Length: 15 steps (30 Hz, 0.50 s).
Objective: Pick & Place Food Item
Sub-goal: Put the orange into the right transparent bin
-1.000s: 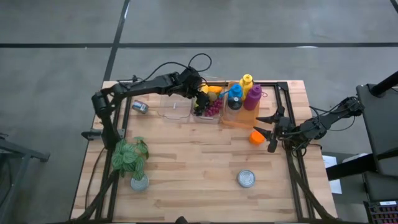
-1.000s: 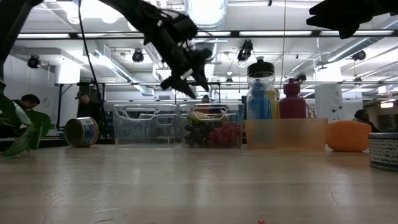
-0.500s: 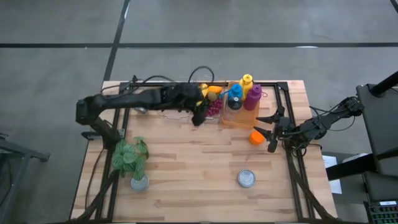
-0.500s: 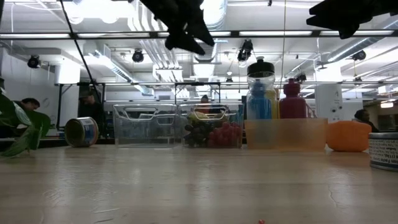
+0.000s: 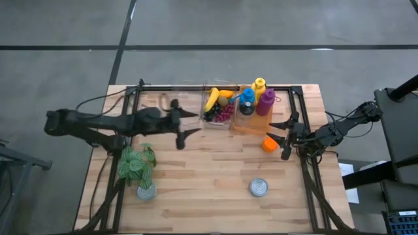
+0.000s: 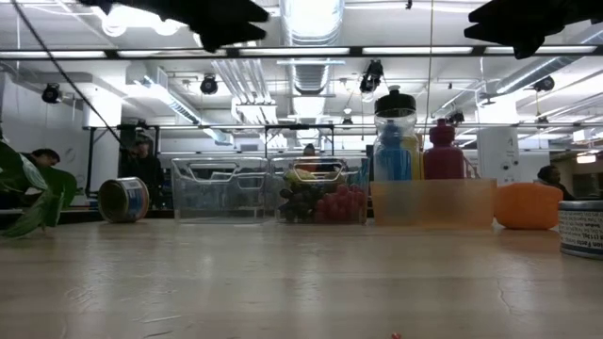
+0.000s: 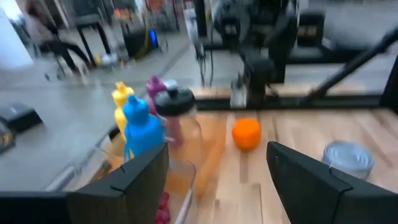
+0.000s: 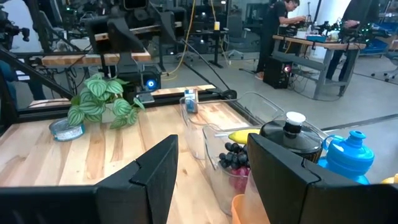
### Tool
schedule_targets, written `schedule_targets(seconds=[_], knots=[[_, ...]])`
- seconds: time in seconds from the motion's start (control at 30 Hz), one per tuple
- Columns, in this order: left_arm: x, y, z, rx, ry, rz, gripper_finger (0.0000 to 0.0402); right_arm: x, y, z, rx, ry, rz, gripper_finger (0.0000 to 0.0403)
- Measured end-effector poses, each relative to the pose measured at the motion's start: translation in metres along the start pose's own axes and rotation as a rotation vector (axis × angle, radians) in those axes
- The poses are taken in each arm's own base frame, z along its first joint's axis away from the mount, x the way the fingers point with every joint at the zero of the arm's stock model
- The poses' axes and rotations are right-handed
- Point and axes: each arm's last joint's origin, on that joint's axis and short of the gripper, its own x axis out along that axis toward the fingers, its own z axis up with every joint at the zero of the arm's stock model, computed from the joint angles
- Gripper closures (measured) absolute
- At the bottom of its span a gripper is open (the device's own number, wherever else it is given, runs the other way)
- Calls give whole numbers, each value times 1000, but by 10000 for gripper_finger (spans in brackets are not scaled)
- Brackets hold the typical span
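The orange (image 5: 268, 143) lies near the surface's (image 5: 209, 189) right edge, just beside the empty, half-open right hand (image 5: 282, 138); the left hand (image 5: 185, 128), open and empty mid-surface, risks clipping the clear bins (image 5: 218, 109) if it swings back

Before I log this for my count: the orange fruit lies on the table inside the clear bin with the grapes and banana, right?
Not inside. The high view shows the orange fruit on the bare table, apart from the clear bin that holds the grapes and banana.
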Motion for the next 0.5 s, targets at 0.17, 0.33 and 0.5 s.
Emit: schedule_targets(seconds=[0.17,0.33,0.5], knots=[[-40,6,-15,40,-111,16,124,0,0,0,0,0,0,213],[-68,11,-14,42,-183,10,124,0,0,0,0,0,0,213],[-74,13,-17,28,-143,17,124,0,0,0,0,0,0,213]])
